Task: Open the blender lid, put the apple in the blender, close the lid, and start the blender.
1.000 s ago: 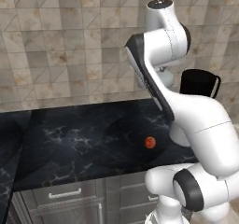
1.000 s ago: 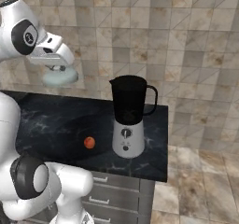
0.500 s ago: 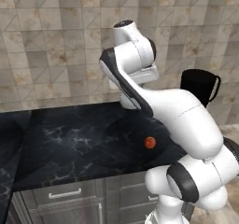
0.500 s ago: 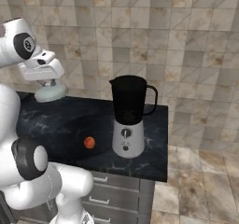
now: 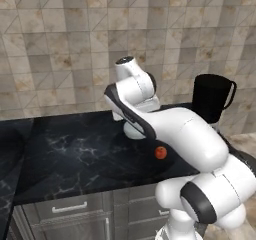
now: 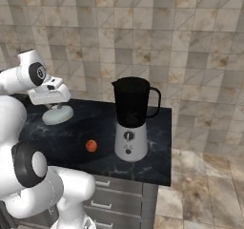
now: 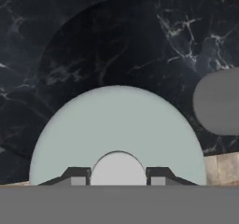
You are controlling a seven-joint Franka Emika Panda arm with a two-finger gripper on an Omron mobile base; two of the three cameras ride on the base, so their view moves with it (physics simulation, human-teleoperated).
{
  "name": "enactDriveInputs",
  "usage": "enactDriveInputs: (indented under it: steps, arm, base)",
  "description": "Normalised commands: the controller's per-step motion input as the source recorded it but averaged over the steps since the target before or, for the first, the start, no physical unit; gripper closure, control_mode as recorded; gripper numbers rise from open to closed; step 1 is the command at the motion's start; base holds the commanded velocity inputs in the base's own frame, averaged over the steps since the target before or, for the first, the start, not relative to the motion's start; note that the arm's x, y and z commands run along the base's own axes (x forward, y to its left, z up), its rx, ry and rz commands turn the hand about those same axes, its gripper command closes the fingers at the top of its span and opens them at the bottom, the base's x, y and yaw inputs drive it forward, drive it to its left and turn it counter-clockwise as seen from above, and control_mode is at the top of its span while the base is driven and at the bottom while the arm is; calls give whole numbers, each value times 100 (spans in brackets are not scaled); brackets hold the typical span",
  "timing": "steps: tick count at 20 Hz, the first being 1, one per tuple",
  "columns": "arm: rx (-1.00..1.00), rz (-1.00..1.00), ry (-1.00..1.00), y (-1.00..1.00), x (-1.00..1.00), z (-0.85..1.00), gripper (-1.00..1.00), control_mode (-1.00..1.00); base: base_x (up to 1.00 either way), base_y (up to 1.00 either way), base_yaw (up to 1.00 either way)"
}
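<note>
I see my fingers closed on the small knob of the blender lid, one tip either side of it; the lid sits low over the dark marble table, at the table's back left in the right base view, whether touching I cannot tell; the blender stands well apart, at about 3 o'clock from the lid, its jar open at the top; the apple lies on the table between them, nearer the front edge, at about 9 o'clock from the blender base.
</note>
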Motion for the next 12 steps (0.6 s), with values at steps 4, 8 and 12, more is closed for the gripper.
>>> enactDriveInputs:
  steps: [4,8,12]
  arm:
    - [1,5,0,0,22,-86,100,-100]
    - [4,4,0,0,23,-77,100,-100]
    - [3,3,0,0,19,-70,100,-100]
  base:
    - [0,0,0]
    - [0,0,0]
    - [0,0,0]
